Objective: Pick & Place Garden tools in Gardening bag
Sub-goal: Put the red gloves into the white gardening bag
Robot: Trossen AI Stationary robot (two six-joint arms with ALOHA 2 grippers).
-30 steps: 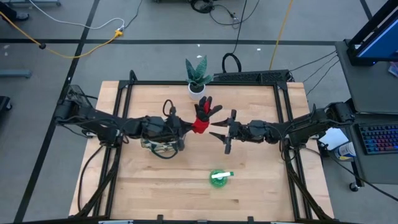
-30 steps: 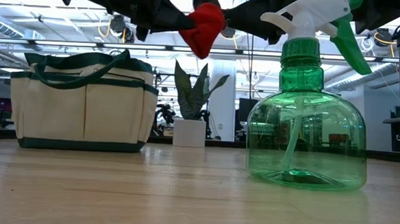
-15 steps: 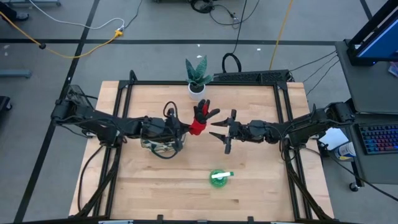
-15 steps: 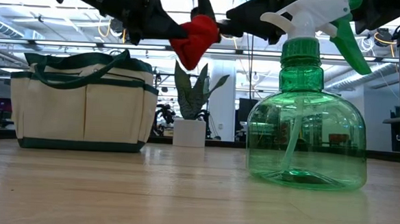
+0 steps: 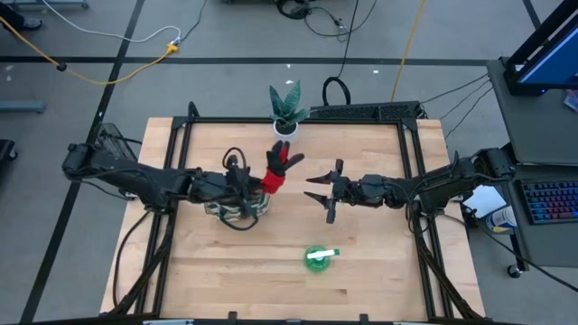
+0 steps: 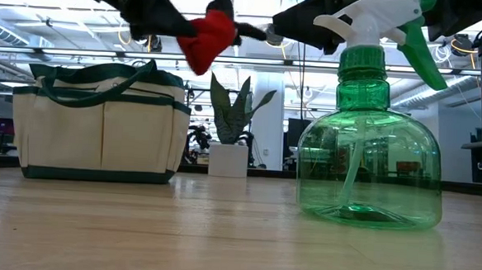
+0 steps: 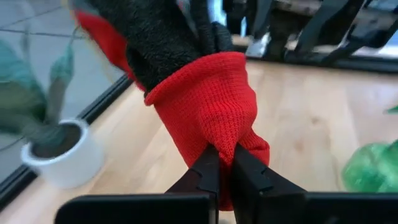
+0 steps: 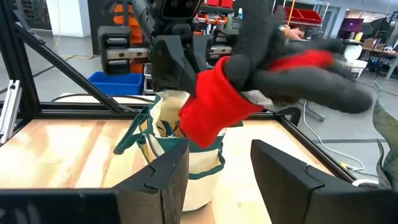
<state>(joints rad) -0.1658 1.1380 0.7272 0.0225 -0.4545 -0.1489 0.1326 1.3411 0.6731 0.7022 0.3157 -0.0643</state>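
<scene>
The left claw (image 7: 221, 163) pinches the red cuff of the red-black glove (image 5: 275, 169), its two dark fingers (image 7: 202, 171) pressed together on the knit with the fabric between them. The glove juts out ahead of that claw, cuff at the fingertips and black fingers pointing away, lifted clear of the bench (image 5: 361, 262). In the low view the glove (image 6: 207, 34) hangs high, just past the right-hand edge of the gardening bag (image 6: 101, 119).

The bag (image 5: 233, 209) sits directly beneath the left claw (image 5: 256, 183), cream canvas with dark green trim, a loop handle flopped over its near side. Something lies inside it, but what cannot be made out.

The right claw (image 5: 318, 192) hovers beside the glove with a gap between them, its jaws part open and holding nothing. From its own wrist view the glove (image 8: 249, 87) floats ahead of it, above the bag (image 8: 168, 155).

A green spray bottle (image 6: 370, 154) with a white trigger head stands on the bench on the near side of the right claw, well apart from the bag. A green plant in a white pot (image 5: 287, 113) stands at the far edge, beyond the glove.

The bench is pale wood inside a black metal frame. Beyond it lie a grey floor with cables, a keyboard (image 5: 549, 200) on a side desk, and an open workshop with ceiling lights.
</scene>
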